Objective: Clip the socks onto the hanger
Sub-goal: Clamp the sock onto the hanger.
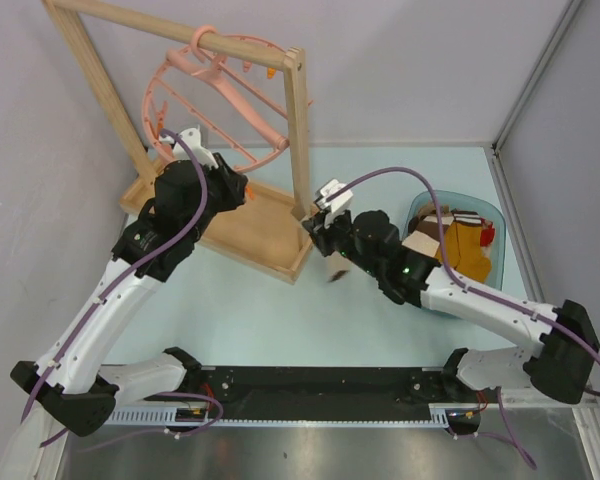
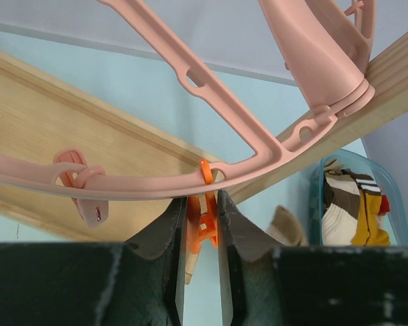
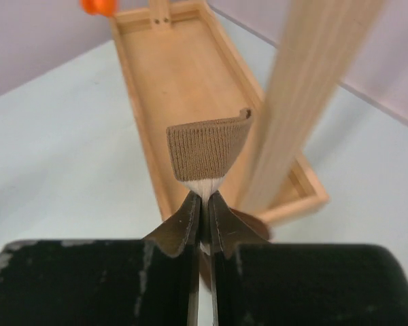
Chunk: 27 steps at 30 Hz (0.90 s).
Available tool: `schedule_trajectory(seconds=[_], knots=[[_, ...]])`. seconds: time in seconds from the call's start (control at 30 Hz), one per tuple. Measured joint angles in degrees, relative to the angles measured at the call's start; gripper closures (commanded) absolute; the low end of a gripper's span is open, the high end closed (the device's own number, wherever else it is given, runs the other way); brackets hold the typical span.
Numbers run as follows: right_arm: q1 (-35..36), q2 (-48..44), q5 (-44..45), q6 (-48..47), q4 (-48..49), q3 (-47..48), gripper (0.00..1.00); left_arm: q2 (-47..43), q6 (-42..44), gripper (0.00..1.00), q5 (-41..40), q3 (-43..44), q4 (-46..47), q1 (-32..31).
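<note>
Right fingers are pinched tight on a sock. The tan ribbed cuff sticks out past the tips, with cream fabric in the nip. I read it as held above the table, just beside the rack's wooden post and the near corner of its tray base.

Left fingers are closed on an orange clip, pressing it from both sides. The clip hangs off the lower rim of the pink hanger, whose hook sits over the rack's top bar.

Off to the right, other socks lie heaped in a clear blue basket, well apart from the hanger.
</note>
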Motion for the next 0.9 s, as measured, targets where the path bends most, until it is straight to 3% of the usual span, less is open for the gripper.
schedule_trajectory(seconds=[0.37,0.9], knots=[[5.31,10.88,-1.99,-0.83,20.37,0.02,1.0,-0.9,-0.07,0.89,2.4,-0.98,1.49,0.0],[5.46,15.76,-5.29,1.25,27.12,3.39,1.0,-1.75,-0.52,0.9,5.49,-2.58,4.2,0.0]])
